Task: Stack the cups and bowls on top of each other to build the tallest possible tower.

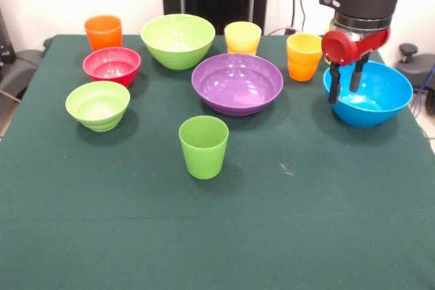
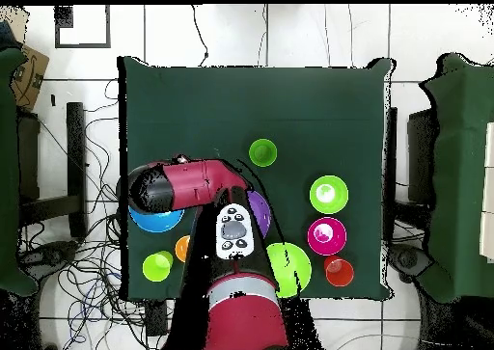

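Green-clothed table (image 1: 285,236) strewn with separate glossy plastic cups and bowls.
The gripper (image 1: 345,86) hangs open and empty over the large blue plastic bowl (image 1: 374,103).

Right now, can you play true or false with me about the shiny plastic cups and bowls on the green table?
1. The robot's gripper hangs over the big blue plastic bowl. True.
2. The wide purple plastic bowl has a cup inside it. False: it is empty.
3. The green plastic cup stands upright and alone, in front of the purple bowl. True.
4. The small red plastic bowl sits on top of the small lime green plastic bowl. False: they sit side by side on the dark green tablecloth.
5. The gripper holds the orange plastic cup. False: its fingers are open and empty, and that cup stands at the other side of the table.
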`<action>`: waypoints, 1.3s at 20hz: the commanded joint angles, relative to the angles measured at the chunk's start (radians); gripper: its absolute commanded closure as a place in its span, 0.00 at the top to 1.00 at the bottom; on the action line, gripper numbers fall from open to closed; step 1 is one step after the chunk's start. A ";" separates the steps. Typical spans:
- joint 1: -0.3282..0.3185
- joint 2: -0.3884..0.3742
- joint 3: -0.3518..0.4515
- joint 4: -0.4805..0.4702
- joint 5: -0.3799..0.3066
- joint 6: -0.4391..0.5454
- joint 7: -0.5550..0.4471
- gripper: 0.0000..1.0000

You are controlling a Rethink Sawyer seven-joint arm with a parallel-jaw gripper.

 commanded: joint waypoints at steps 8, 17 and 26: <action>0.001 0.109 0.009 -0.012 -0.106 0.089 0.046 1.00; 0.012 0.143 0.007 -0.038 -0.108 0.100 0.047 1.00; 0.014 0.176 -0.004 -0.059 -0.105 0.097 0.051 1.00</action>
